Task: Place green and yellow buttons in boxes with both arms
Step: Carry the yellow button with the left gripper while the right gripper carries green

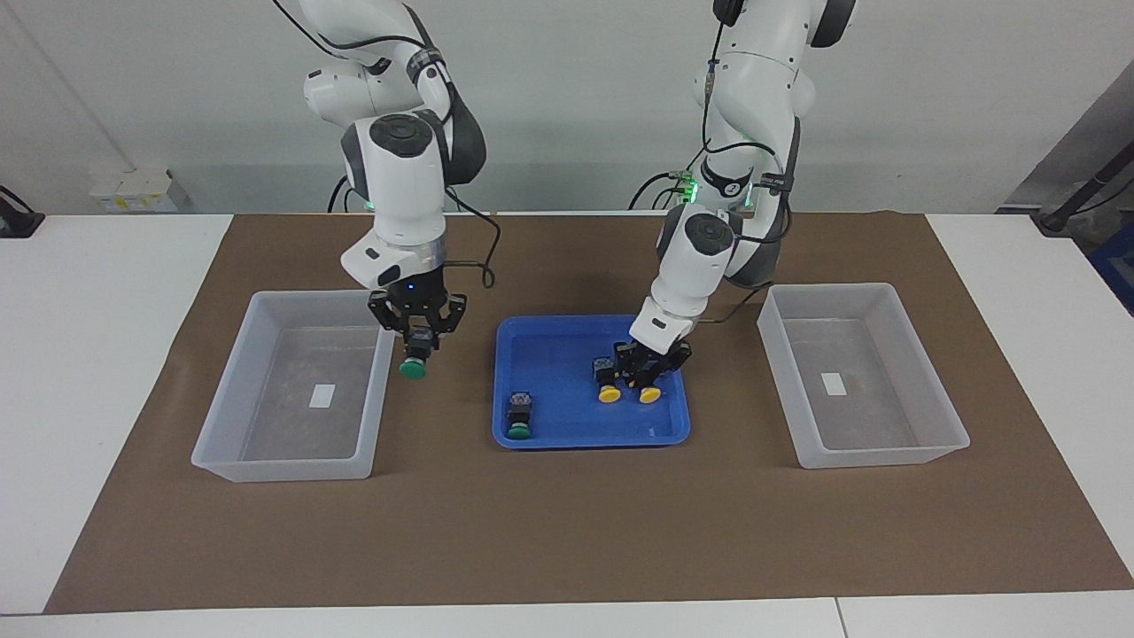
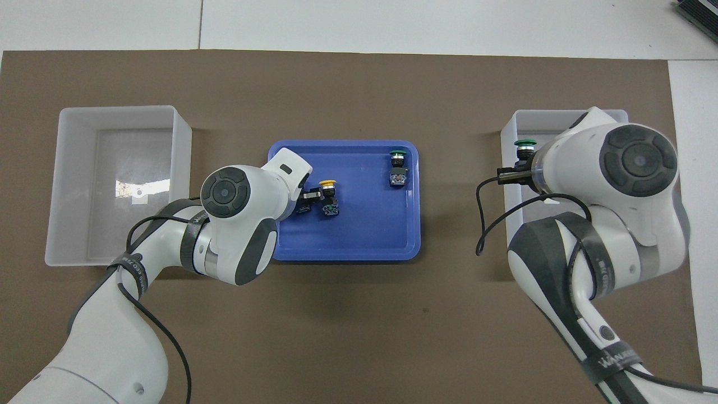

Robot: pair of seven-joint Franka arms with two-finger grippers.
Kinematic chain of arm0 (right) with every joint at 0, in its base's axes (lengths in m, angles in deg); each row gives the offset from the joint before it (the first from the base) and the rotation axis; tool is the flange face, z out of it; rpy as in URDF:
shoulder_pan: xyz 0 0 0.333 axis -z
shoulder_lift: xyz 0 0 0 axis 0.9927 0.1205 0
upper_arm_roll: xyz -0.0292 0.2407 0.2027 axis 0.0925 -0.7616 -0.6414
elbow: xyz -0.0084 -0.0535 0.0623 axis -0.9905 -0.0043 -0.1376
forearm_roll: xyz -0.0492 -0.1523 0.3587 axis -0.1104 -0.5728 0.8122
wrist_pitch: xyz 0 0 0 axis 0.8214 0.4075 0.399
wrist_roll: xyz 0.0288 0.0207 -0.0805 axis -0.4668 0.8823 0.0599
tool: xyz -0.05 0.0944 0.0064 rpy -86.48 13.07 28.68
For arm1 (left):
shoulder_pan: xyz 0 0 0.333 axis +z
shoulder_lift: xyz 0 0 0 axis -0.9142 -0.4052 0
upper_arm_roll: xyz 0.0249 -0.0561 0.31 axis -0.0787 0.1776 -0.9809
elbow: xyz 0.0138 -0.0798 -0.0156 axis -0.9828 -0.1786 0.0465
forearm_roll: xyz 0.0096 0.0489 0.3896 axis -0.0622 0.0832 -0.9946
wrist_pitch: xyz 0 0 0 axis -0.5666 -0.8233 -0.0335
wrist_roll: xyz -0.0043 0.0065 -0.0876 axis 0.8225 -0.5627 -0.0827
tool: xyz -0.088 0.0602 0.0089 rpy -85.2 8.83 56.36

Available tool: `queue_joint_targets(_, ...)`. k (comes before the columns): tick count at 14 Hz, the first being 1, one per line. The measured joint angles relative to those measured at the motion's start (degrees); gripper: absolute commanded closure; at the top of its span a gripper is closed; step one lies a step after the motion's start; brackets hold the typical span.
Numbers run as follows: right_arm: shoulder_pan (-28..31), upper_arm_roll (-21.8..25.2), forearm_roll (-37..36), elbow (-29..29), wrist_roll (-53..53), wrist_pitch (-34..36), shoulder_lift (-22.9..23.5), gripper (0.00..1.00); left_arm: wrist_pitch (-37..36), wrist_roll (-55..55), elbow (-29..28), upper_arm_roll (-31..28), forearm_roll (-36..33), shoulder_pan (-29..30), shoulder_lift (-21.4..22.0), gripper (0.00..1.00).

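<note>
My right gripper [image 1: 418, 344] is shut on a green button [image 1: 413, 367], held sideways over the rim of the box [image 1: 221, 461] at the right arm's end; button [image 2: 525, 145] and box [image 2: 507, 134] also show in the overhead view. My left gripper [image 1: 653, 374] is down in the blue tray [image 1: 549, 354], around a yellow button [image 1: 650, 395]. A second yellow button [image 1: 609, 393] lies right beside it and shows in the overhead view [image 2: 327, 184]. A second green button [image 1: 518, 418] lies in the tray's corner.
The box [image 1: 886, 452] at the left arm's end holds only a white label. Both boxes and the tray stand on a brown mat [image 1: 567, 532]. A black cable hangs from the right arm's wrist.
</note>
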Motion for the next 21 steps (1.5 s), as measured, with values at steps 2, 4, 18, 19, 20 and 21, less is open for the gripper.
queue_joint_targets(2, 2.42, 0.02, 0.0, -0.35, -3.73, 0.0, 0.04, 1.0, 0.0, 0.0, 0.52, 0.0, 0.0, -0.07, -0.01, 1.0)
queue_joint_targets(4, 5.06, 0.02, 0.02, -0.74, -6.84, -0.33, 0.53, 1.0, -1.66, 0.0, 2.53, -0.15, 0.0, -0.07, 0.0, 1.0)
queue_joint_targets(18, 14.48, 0.04, 0.03, -0.6, -13.33, -17.57, 13.62, 1.0, -28.52, -8.72, 23.08, -1.73, -0.33, 9.85, 0.97, 1.0)
queue_joint_targets(19, 14.81, 0.04, 0.03, -0.17, -13.77, -17.86, 14.27, 1.0, -30.13, -10.19, 24.01, -1.78, -0.7, 10.99, 0.97, 1.0)
queue_joint_targets(20, 15.12, 0.04, 0.03, 0.31, -14.49, -17.97, 14.96, 1.0, -31.56, -11.64, 24.89, -1.82, -0.98, 12.15, 0.98, 1.0)
queue_joint_targets(21, 15.39, 0.04, 0.03, 0.79, -14.83, -18.05, 15.68, 0.73, -32.79, -13.2, 25.65, -1.87, -1.13, 13.38, 0.99, 1.0)
